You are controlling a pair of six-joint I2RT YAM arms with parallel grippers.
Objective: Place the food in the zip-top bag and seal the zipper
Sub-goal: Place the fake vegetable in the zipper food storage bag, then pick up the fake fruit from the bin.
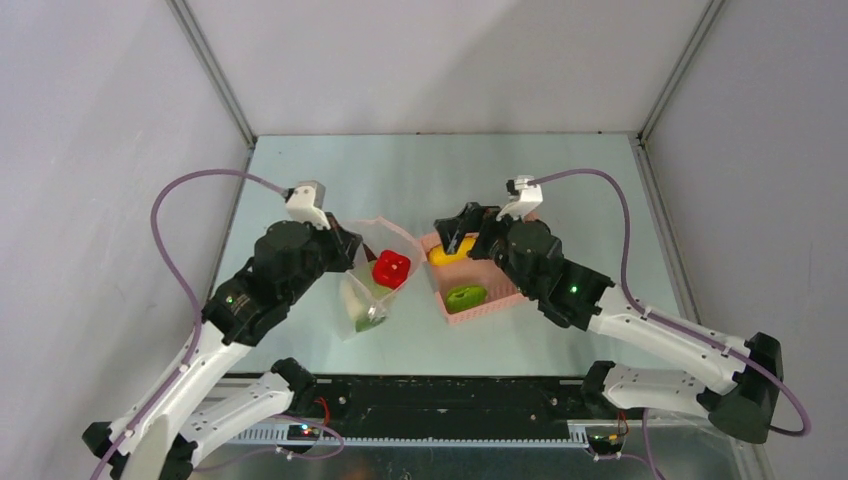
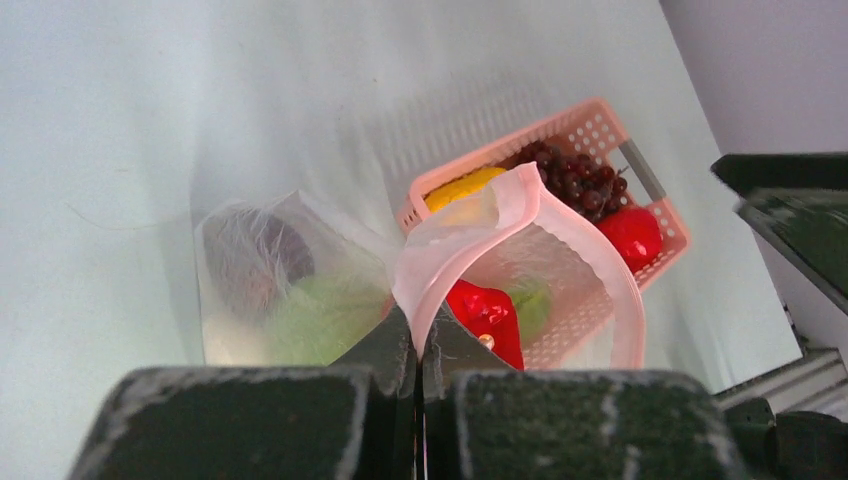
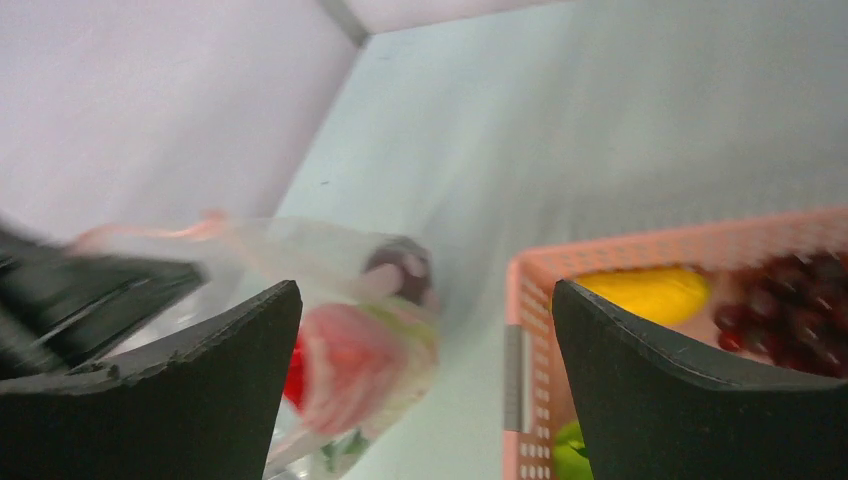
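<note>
Food is sitting in two places on the table. A red piece, a leafy green piece and a dark maroon piece are lying inside the zip-top bag, while a yellow piece, a bunch of dark grapes and another red piece are lying in the pink basket. From above, a lime-green piece is also showing in the basket, at its near end.

The bag is resting between the two arms, just left of the basket and close against it. Its mouth is gaping open, with the zipper curving around the opening as a pale pink strip.

The left gripper is clenching the left edge of the bag's mouth, its jaws pressed together on the zipper strip and holding that edge up off the table.

The right gripper is hovering above the basket's far left corner, its jaws spread wide apart and touching neither the bag nor the basket. Its wrist view is blurred, showing the bag on the left and the basket on the right.
</note>
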